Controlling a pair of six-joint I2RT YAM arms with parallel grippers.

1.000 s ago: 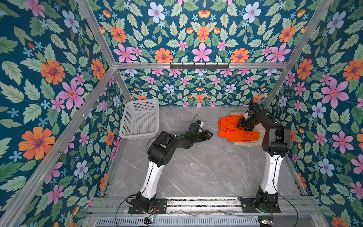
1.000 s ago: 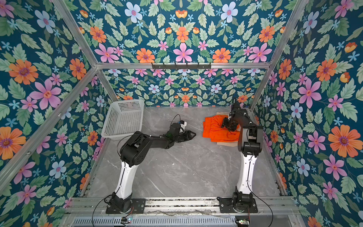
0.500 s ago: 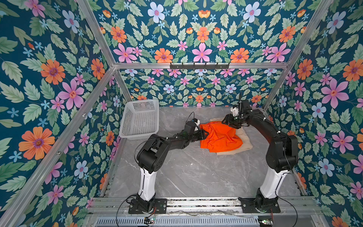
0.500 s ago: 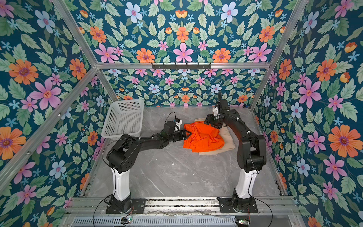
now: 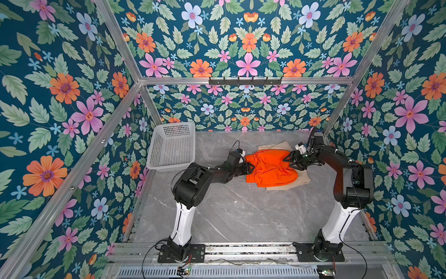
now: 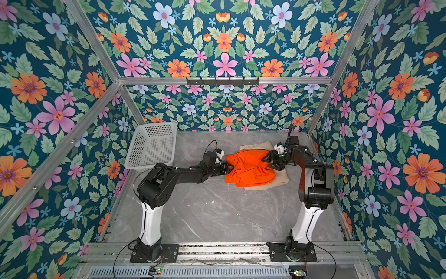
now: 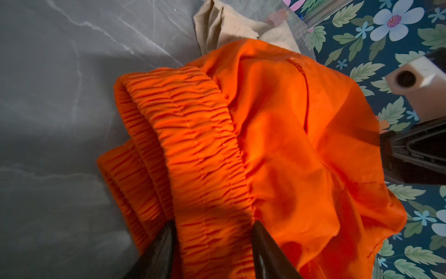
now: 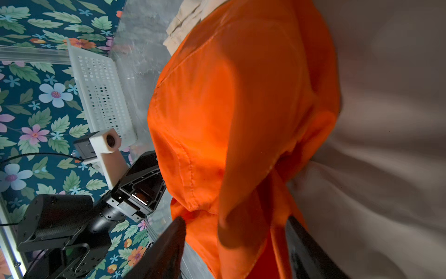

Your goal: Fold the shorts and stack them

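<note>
Cloth this thin looked light and limp: you could expect the orange shorts to sag, slide and lose any crease you did not press down. They lay spread over the beige shorts, both near the middle of the back half of the table, well apart from the white basket. Your left gripper stood at the gathered waistband, its fingers partway apart with the elastic between them. Your right gripper straddled the opposite end by a stitched hem, jaws set wider. Whether either one was truly pinching, I could not tell. The waistband, thick and ribbed, looked the firmest place to take hold. The slick leg fabric seemed likelier to slip, so a hem seam was probably the better bite there.
</note>
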